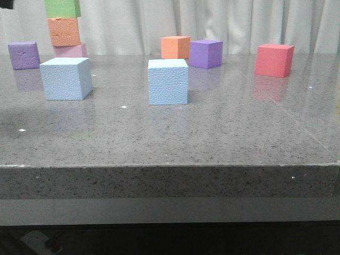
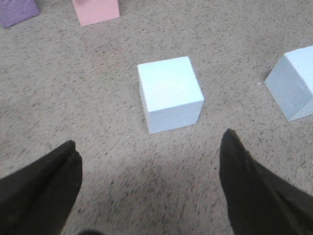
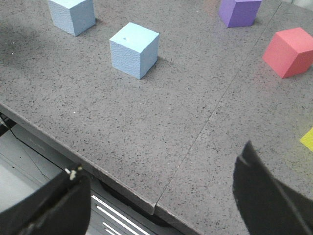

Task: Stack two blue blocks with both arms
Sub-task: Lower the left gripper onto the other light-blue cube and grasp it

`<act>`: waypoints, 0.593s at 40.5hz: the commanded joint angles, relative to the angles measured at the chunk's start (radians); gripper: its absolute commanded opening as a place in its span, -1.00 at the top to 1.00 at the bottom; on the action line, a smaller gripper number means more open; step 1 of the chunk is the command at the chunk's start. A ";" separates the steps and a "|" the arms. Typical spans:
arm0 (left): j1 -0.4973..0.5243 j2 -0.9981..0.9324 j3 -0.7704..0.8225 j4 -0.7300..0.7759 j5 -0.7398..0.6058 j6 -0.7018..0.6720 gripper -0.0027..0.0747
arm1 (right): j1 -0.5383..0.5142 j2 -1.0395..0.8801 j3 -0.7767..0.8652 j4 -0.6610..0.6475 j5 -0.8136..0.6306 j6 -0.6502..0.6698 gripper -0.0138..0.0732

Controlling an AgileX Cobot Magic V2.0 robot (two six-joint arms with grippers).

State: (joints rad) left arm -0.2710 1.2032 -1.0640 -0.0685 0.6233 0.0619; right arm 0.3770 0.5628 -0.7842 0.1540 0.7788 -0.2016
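Observation:
Two pale blue blocks stand apart on the grey table: the left blue block (image 1: 66, 78) and the middle blue block (image 1: 168, 81). Only a bit of my left arm shows in the front view. In the left wrist view my left gripper (image 2: 151, 138) is open and empty, above the table a little short of the left blue block (image 2: 170, 93); the middle blue block (image 2: 293, 83) is off to one side. In the right wrist view my right gripper (image 3: 162, 160) is open and empty over the table's front edge, well away from the middle blue block (image 3: 134, 49) and the left blue block (image 3: 73, 14).
At the back left stands a stack of green (image 1: 62, 7), orange (image 1: 64, 31) and pink (image 1: 70, 51) cubes, beside a purple cube (image 1: 24, 54). An orange cube (image 1: 176, 47), a purple cube (image 1: 206, 53) and a red cube (image 1: 274, 60) stand at the back. A yellow thing (image 3: 308, 139) is at the right wrist view's edge.

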 commanded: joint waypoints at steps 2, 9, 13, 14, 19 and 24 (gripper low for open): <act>-0.048 0.049 -0.090 -0.016 -0.067 0.000 -0.53 | -0.006 0.000 -0.023 0.011 -0.067 -0.008 -0.71; -0.081 0.161 -0.194 -0.013 -0.022 -0.070 -0.53 | -0.006 0.000 -0.023 0.011 -0.067 -0.008 -0.71; -0.083 0.234 -0.264 0.028 0.035 -0.139 -0.53 | -0.006 0.000 -0.023 0.011 -0.067 -0.008 -0.71; -0.083 0.249 -0.279 0.044 0.042 -0.157 -0.53 | -0.006 0.000 -0.023 0.011 -0.067 -0.008 -0.71; -0.083 0.331 -0.358 0.110 0.093 -0.245 -0.53 | -0.006 0.000 -0.023 0.011 -0.067 -0.008 -0.71; -0.083 0.388 -0.415 0.118 0.103 -0.274 -0.53 | -0.006 0.000 -0.023 0.011 -0.067 -0.008 -0.71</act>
State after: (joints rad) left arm -0.3473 1.5989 -1.4151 0.0368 0.7616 -0.1790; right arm 0.3770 0.5614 -0.7842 0.1544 0.7788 -0.2016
